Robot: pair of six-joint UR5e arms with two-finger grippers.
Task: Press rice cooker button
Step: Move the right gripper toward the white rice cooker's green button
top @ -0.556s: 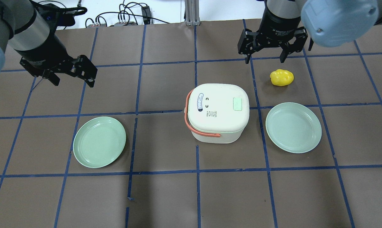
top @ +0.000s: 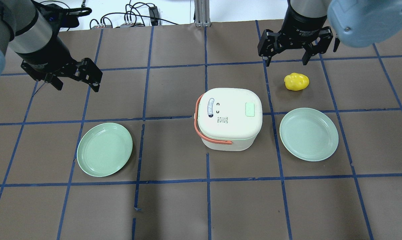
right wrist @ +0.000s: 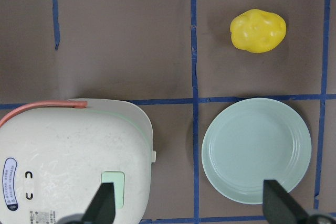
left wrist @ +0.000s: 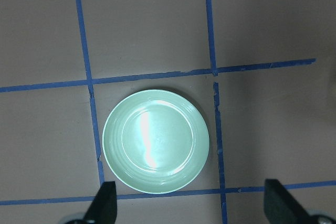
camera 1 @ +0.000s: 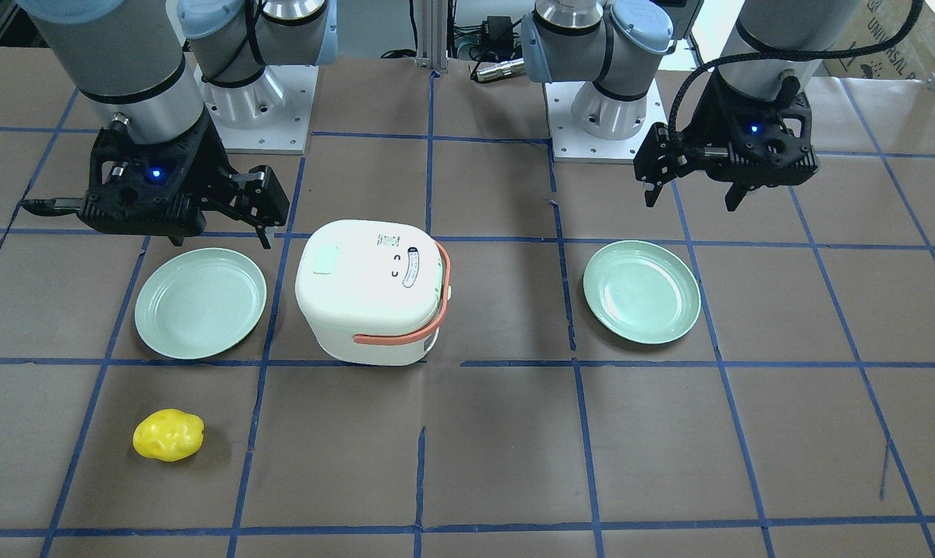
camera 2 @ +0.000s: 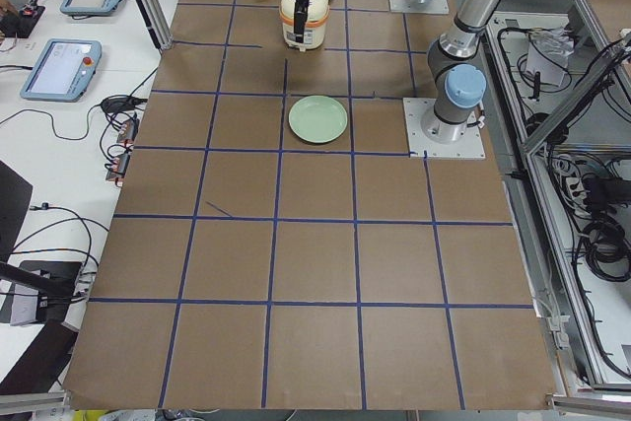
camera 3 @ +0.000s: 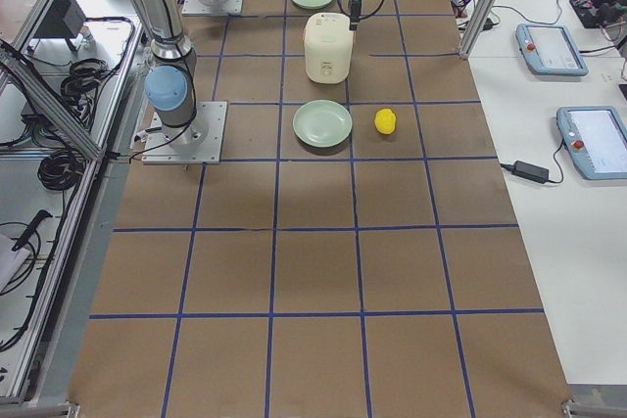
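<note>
Pressing from this pose could go wrong mainly through aim. The right fingers (right wrist: 105, 203) hang spread and empty, clear above the counter (right wrist: 105, 35). Seen from the wrist, the button (right wrist: 113, 187), a pale green square on the lid, lines up with one tip, while the other tip lines up with the near rim of the right plate (right wrist: 257, 150). If the descent drifts toward the middle of the spread, I judge the button would fall in the gap and neither tip would touch it. A tip landing off the square, near the lid's edge, could tilt or slide the cooker (top: 229, 116), which looks light and stands loose on the counter. Should the button be a lid release, the lid might spring up against that tip. The cooker lies below and to the inner side of the right fingers, apart from them, with its lid shut and its contents hidden. Its orange handle (top: 201, 130) is folded down on the side away from those fingers. The right plate, just outside the cooker, is bare. The potato (right wrist: 258, 30) lies on the counter beyond it, in no container. Farthest off, the left fingers (left wrist: 105, 205) are also spread and empty, hanging above the left plate (left wrist: 156, 140), which holds nothing.
</note>
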